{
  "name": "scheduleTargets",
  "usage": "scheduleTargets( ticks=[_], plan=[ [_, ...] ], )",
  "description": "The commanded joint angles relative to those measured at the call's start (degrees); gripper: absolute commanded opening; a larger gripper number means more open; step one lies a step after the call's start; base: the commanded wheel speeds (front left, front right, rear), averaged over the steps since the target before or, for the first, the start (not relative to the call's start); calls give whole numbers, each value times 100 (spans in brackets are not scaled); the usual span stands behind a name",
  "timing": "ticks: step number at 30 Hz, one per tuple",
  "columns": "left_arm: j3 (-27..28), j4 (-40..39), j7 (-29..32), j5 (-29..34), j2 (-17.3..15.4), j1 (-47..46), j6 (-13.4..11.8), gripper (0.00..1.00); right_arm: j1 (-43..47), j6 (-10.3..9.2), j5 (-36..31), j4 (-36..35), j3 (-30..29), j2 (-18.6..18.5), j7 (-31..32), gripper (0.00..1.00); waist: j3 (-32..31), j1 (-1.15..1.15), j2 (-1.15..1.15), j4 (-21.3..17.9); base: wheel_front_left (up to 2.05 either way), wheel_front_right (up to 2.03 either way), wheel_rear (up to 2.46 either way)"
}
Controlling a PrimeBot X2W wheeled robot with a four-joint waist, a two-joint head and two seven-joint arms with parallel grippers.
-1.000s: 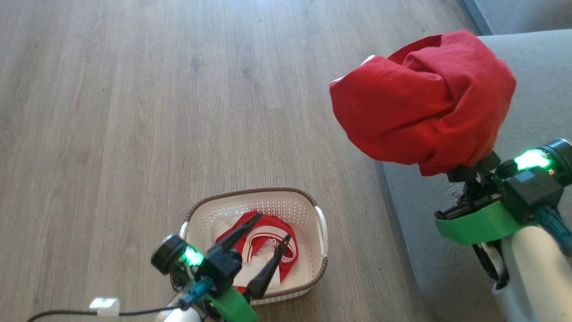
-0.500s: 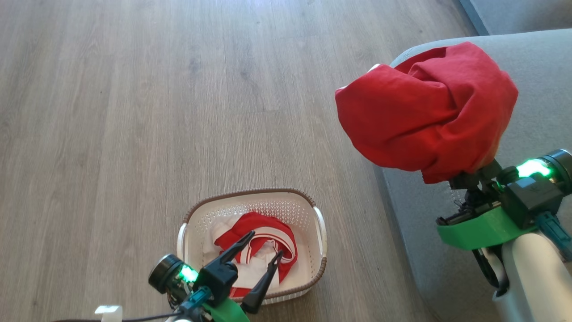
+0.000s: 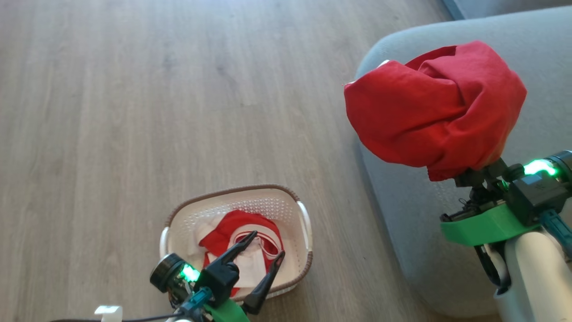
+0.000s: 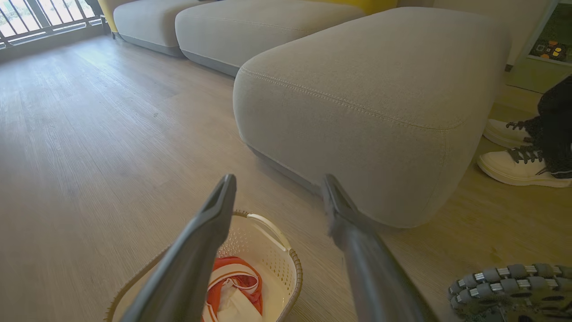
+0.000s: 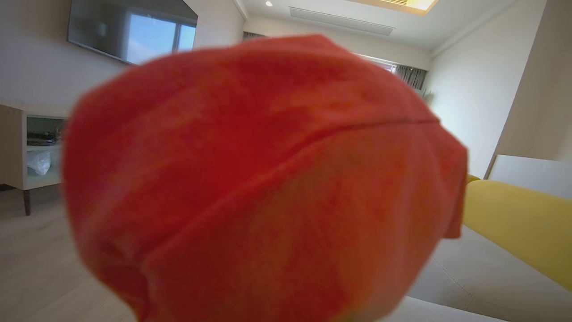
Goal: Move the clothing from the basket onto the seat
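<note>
Clothing is parting ways at this moment: the red garment (image 3: 435, 105) is riding high on the right gripper (image 3: 479, 173), while the red-and-white garment (image 3: 232, 229) is lying in the basket (image 3: 232, 189) on the wooden floor (image 3: 134, 112).

Over the last second the head camera is swinging toward the seat (image 3: 402, 223). The whole picture is sliding with it, so the basket is not travelling at all. More of the grey rounded corner is coming into frame, and the red bundle is now hanging over that corner rather than off its edge. By that reading, the first drop is drawing near and the lowering and the release are still outstanding.

The right jaws are sitting buried under the cloth. From the way the fabric is bunching up off them, they are judged to be clamped on a fold of it. In the right wrist view the garment (image 5: 268, 179) is looming close and blurred.

The left gripper (image 3: 268, 243) is waiting with its jaws spread wide and nothing between them, fingertips poised just above the striped garment. It is sitting lower in the frame than a second ago.

A person's pale laced shoes (image 4: 514, 165) are standing beyond the seat (image 4: 357, 89) in the left wrist view.

No brand, label or lettering is reading clearly anywhere. A small white tag (image 3: 106, 311) on the cable is showing no legible print.
</note>
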State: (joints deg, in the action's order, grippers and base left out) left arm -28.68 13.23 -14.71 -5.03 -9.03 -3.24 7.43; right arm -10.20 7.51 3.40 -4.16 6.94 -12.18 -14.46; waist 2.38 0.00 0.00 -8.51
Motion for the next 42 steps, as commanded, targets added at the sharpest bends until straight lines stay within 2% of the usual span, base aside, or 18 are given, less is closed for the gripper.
scheduleTargets(
  ticks=[1,11,18,31,42],
  plan=[
    [173,-220,-29,9,-53,-211,5,100,-156,-2,-53,-194,51,45,-54,0,95,0,0,-201,0,0,0],
    [161,-310,-29,41,-191,-513,5,100,-195,-2,-124,-254,-178,225,-54,0,543,0,0,-1216,0,0,0],
    [39,-327,-29,92,-301,-573,5,100,-189,-2,-168,-262,-297,390,-54,0,651,0,0,-2079,0,0,0],
    [-885,-109,-29,-151,-350,-1194,5,100,437,-2,-311,-790,-1438,680,-54,0,753,0,0,-2251,0,0,0],
    [-961,-95,-29,-213,-310,-1249,5,100,476,-2,-337,-793,-1757,748,-54,0,705,0,0,-2224,0,0,0]
  ],
)
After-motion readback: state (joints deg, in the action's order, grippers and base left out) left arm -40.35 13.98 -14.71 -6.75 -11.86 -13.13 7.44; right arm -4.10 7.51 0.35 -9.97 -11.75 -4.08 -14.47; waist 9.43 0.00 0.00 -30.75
